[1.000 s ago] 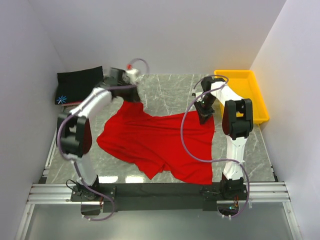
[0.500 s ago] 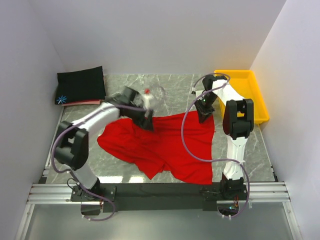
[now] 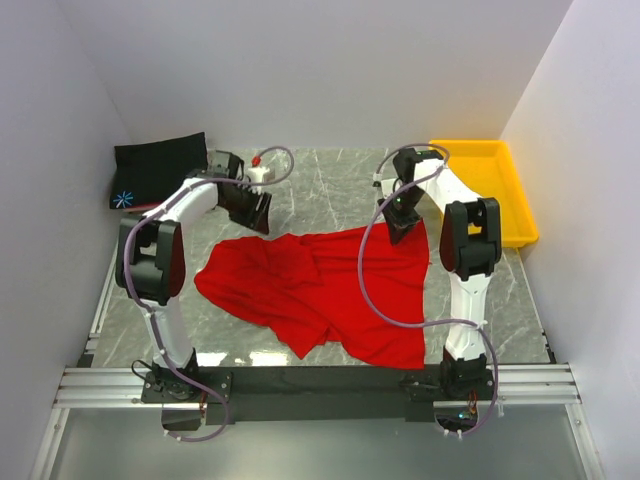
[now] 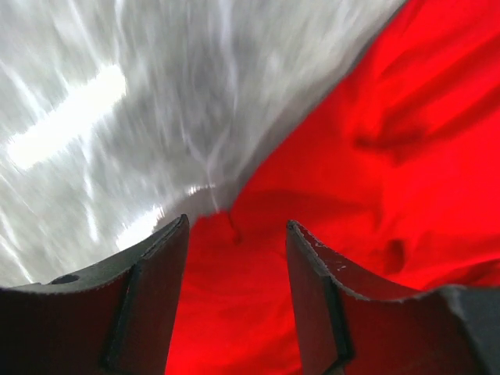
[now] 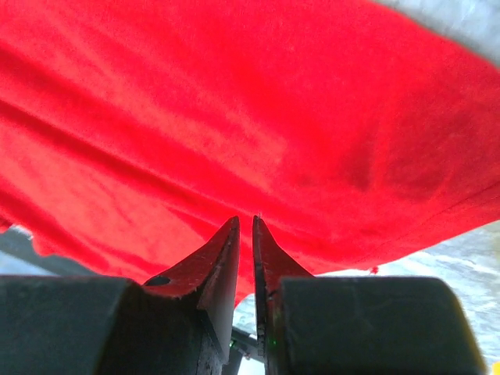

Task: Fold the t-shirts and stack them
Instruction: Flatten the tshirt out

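Sprawling across the middle of the marble tabletop (image 3: 330, 185), the red t-shirt (image 3: 330, 290) lies rumpled and unfolded, with its longest span running left to right. That span slants slightly, from a rounded lobe at the left down to a squared corner at the near right. A pointed flap juts toward the near edge at centre. Folds hide the collar, so I cannot tell which way the shirt heads.

The right hand (image 3: 400, 225) sits at the shirt's far-right corner, where the cloth rises to meet it. In the wrist view this hand (image 5: 244, 220) has its fingers pressed almost together, tips at the cloth, pinching that far edge.

The left hand (image 3: 255, 208) hovers just beyond the shirt's far-left edge. Its wrist view shows the hand (image 4: 237, 225) spread with nothing between the fingers, red cloth and the blurred marble edge line below.

The black t-shirt (image 3: 160, 165) lies folded in the far-left corner, its starburst mark (image 3: 123, 198) at the near-left end. A sliver of the pink t-shirt (image 3: 165, 206) shows under its near edge. The yellow tray (image 3: 528, 215) sits at the far right, close beside the red cloth.

Bare marble shows between the two hands beyond the shirt's far edge. More shows in a strip along its right side and at the near left.
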Available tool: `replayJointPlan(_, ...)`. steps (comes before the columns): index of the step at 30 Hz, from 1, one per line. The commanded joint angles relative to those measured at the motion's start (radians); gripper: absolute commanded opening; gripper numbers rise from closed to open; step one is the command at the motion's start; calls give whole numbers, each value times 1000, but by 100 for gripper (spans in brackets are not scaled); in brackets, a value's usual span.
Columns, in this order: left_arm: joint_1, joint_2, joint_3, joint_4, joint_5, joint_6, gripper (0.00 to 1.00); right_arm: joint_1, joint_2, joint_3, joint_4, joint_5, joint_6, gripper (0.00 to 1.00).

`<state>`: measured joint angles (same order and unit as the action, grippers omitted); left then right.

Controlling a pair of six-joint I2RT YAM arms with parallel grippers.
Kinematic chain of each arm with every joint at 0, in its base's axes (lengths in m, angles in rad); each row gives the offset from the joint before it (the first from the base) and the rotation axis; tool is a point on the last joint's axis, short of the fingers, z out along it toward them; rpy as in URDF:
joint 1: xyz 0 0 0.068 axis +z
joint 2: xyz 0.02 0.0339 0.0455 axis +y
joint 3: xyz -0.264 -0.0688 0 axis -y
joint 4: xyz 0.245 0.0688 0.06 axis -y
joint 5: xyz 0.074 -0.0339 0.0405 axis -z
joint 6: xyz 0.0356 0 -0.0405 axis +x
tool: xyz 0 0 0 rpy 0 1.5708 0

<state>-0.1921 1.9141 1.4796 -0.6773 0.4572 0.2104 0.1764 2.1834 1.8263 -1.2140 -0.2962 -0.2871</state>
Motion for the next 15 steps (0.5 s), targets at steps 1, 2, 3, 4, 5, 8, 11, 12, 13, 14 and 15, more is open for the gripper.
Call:
replayJointPlan(1,-12,-47,-45,4,-104,-42,58,35,21,10,44,72,22,19)
replayJointPlan(2,-12,-41,-56,18,-107,-49,57,41,27,16,50,86,23,19)
replayJointPlan(3,-12,-32,-53,16,-110,-51,57,46,35,19,51,97,25,19)
replayJointPlan(4,-15,-18,-48,12,-132,-61,56,52,48,21,54,114,29,19)
replayJointPlan(5,-15,8,-33,-5,-132,-65,53,55,58,30,54,124,32,18)
replayJointPlan(8,-12,20,-33,-27,-123,-54,38,58,94,59,35,160,40,17)
replayJointPlan(11,2,-28,-74,-13,-101,-51,15,55,104,56,36,193,37,15)
replayJointPlan(12,8,-44,-85,-7,-95,-52,11,57,105,51,37,201,39,15)
replayJointPlan(13,20,-62,-96,-5,-94,-55,6,57,108,48,36,207,39,14)
replayJointPlan(14,29,-99,-122,-1,-78,-55,1,57,113,44,33,219,40,14)
replayJointPlan(15,39,-122,-137,10,-69,-58,1,57,118,45,30,224,46,13)
